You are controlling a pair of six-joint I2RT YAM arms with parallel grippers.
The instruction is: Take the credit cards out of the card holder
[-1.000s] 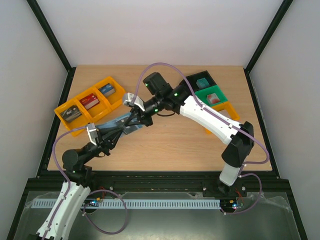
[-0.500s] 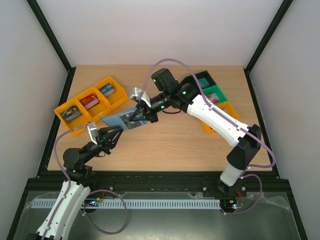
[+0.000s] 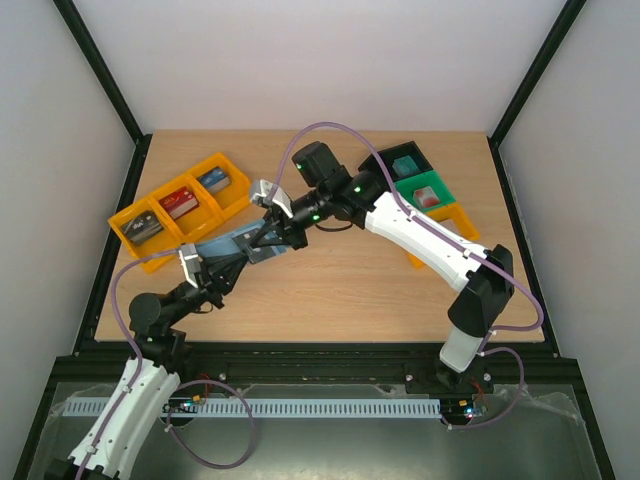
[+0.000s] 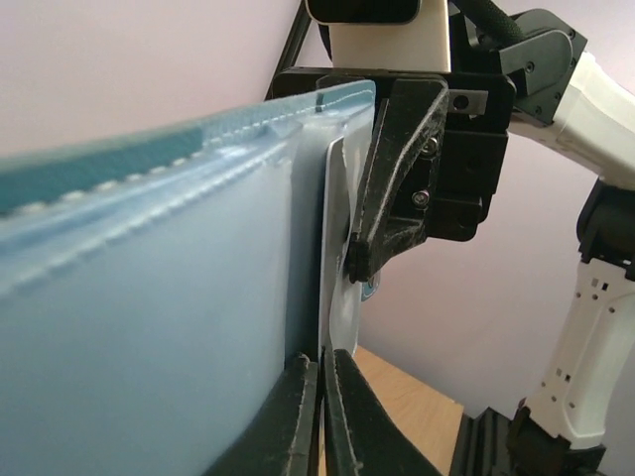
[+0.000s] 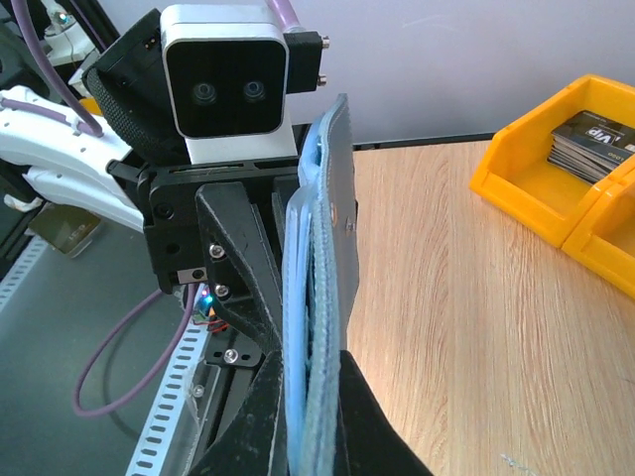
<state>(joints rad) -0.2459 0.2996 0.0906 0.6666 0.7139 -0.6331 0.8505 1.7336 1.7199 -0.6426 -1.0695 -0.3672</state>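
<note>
One card holder [image 3: 222, 245] is held up on edge over the left-middle of the surface [image 3: 350, 290]. It is opened out, and its pale blue pocket side fills the left wrist view. A darker teal strip runs along its top edge there; whether that is a card I cannot tell. The right end effector [image 3: 258, 240] is clenched on the far end of the card holder, one finger on each face. The left end effector [image 3: 238, 258] is pinched tight on a thin pale edge at the near end. Orange trays [image 3: 236, 198] of cards lie just behind, with a green tray [image 3: 405, 188] and a black tray [image 3: 418, 155] well to the right.
</note>
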